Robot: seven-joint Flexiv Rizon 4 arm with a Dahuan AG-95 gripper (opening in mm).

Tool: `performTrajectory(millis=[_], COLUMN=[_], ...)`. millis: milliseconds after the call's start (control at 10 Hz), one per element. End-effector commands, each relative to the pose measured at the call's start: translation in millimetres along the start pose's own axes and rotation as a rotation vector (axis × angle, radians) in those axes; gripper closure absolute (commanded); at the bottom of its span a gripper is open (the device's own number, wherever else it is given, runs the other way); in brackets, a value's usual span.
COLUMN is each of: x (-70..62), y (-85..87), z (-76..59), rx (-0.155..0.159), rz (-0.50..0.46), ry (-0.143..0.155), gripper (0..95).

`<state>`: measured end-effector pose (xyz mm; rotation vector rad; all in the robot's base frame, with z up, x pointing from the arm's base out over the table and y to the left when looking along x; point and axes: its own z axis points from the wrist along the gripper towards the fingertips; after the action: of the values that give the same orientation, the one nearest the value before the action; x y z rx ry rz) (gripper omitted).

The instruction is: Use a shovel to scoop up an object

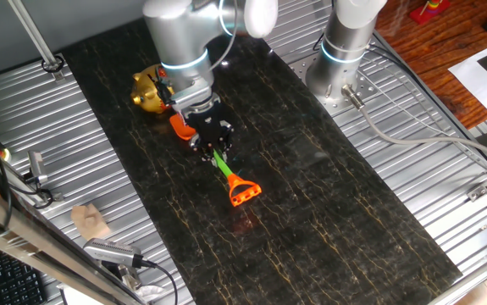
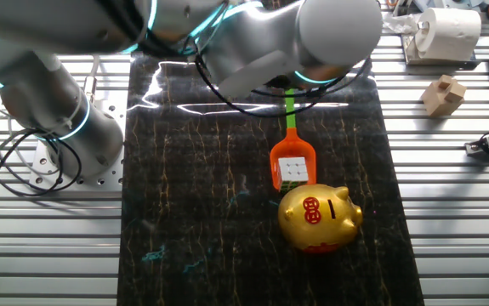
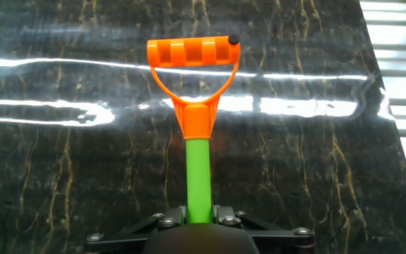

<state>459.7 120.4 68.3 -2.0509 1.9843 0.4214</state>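
The shovel has an orange blade (image 2: pixel 292 161), a thin green shaft (image 3: pixel 198 176) and an orange loop handle (image 1: pixel 244 191). My gripper (image 1: pixel 213 146) is shut on the green shaft, its fingers (image 3: pixel 183 214) pressed against both sides of the shaft in the hand view. The object, a small cube with white squares (image 2: pixel 293 170), sits on the blade in the other fixed view. The blade (image 1: pixel 181 127) lies next to the gold piggy bank (image 2: pixel 319 218), and the cube is hidden behind my arm in the one fixed view.
The gold piggy bank (image 1: pixel 148 90) stands on the black marbled mat (image 1: pixel 311 195). A wooden block (image 2: pixel 444 93) and a paper roll (image 2: pixel 448 30) lie on the ribbed metal table (image 2: pixel 457 212). The arm base (image 1: pixel 342 59) stands at the mat's far edge.
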Motion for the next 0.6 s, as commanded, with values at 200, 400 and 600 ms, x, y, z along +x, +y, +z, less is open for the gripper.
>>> performTrajectory(millis=[200,400,600], x=[-2.8,-4.3,-7.0], y=[-1.6,-2.4,-4.1], z=[0.9,1.5,2.7], rx=[-0.004,-0.008,-0.013], rz=[0.034,0.053,0.074], ry=[0.037,0.054,0.074], gripper=[95.0,95.0,95.0])
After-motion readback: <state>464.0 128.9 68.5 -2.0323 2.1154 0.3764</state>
